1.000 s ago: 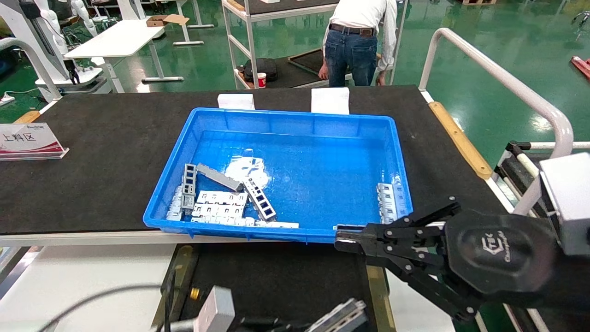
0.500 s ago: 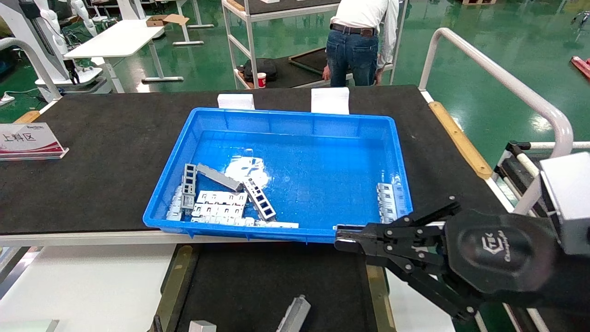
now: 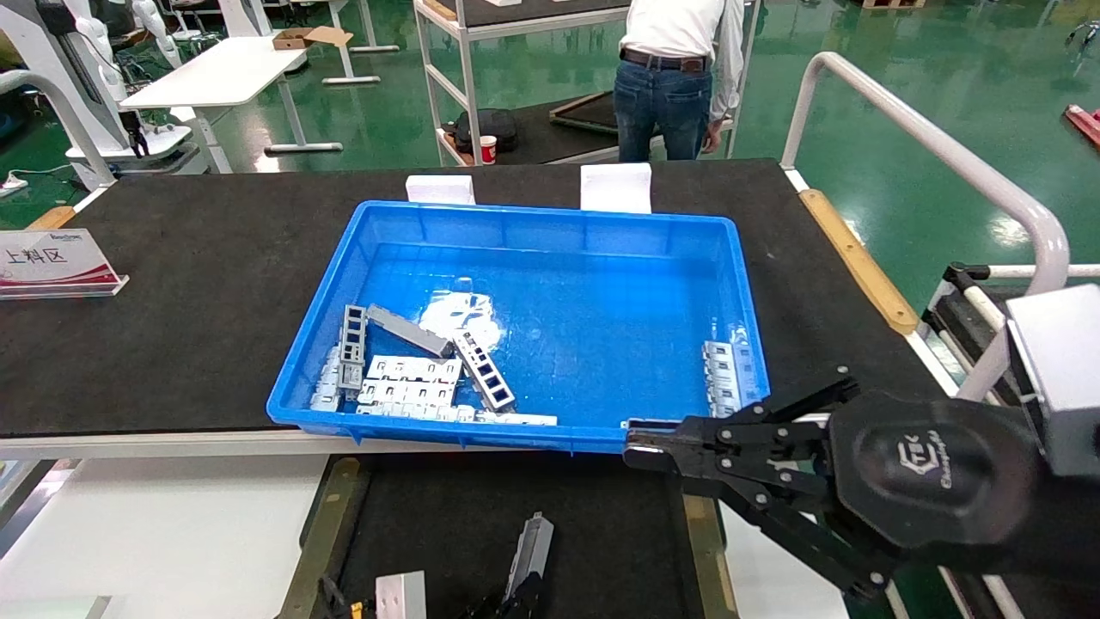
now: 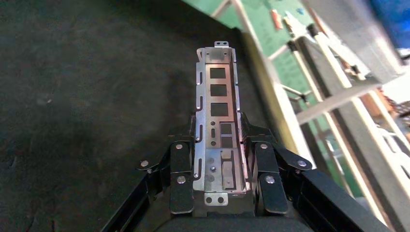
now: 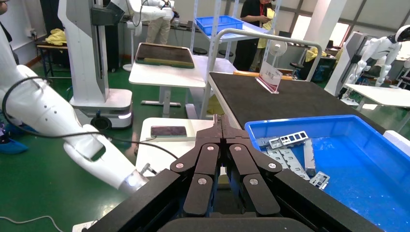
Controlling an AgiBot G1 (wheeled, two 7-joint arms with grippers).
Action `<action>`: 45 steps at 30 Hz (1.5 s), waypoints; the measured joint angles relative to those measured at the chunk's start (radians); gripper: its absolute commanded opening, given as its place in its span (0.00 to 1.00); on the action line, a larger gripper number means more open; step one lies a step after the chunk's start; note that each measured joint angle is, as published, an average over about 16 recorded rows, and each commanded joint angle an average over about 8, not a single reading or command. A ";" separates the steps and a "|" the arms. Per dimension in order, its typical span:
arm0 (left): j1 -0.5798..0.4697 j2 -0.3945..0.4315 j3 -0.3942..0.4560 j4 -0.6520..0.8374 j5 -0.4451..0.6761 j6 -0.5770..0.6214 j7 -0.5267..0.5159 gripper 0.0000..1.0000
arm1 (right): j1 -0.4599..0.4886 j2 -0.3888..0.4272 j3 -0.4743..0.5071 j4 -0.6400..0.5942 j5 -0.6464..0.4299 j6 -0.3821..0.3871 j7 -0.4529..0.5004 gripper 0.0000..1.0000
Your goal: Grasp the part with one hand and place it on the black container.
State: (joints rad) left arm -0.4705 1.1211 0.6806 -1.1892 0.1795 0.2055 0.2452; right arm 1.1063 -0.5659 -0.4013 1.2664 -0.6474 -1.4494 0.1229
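Note:
My left gripper [image 3: 521, 595] shows at the bottom edge of the head view. It is shut on the part [image 3: 533, 543], a narrow silver frame strip with rectangular openings, which points away from me just above the black container [image 3: 447, 516]. In the left wrist view the fingers [image 4: 185, 145] clamp the part [image 4: 216, 79] by its long sides; the gripper [image 4: 218, 133] hovers over the container's matte black floor [image 4: 87, 96] near its olive-brass side strip [image 4: 263, 92]. My right gripper [image 3: 640, 447] is shut and empty, parked beside the container's right strip [image 3: 700, 533]; it also shows in the right wrist view [image 5: 221, 123].
A blue bin [image 3: 550, 219] stands behind the container, with several more metal parts at its front left [image 3: 412, 370] and some at its front right [image 3: 722, 374]. A sign [image 3: 51, 258] stands far left. A white rail [image 3: 945, 155] runs on the right. A person stands behind the table.
My left gripper has carried the part leftward and farther in over the black container, and the part now points straight away from me. The right gripper has not moved.

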 measured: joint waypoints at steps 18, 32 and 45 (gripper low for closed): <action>-0.058 0.191 -0.104 0.210 0.002 -0.031 0.068 0.18 | 0.000 0.000 0.000 0.000 0.000 0.000 0.000 0.48; -0.068 0.217 -0.111 0.251 -0.013 -0.044 0.082 1.00 | 0.000 0.000 0.000 0.000 0.000 0.000 0.000 1.00; -0.049 0.181 -0.094 0.213 0.001 0.003 0.113 1.00 | 0.000 0.000 0.000 0.000 0.000 0.000 0.000 1.00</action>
State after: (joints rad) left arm -0.5194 1.3021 0.5863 -0.9761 0.1802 0.2083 0.3585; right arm 1.1064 -0.5658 -0.4015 1.2664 -0.6472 -1.4493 0.1228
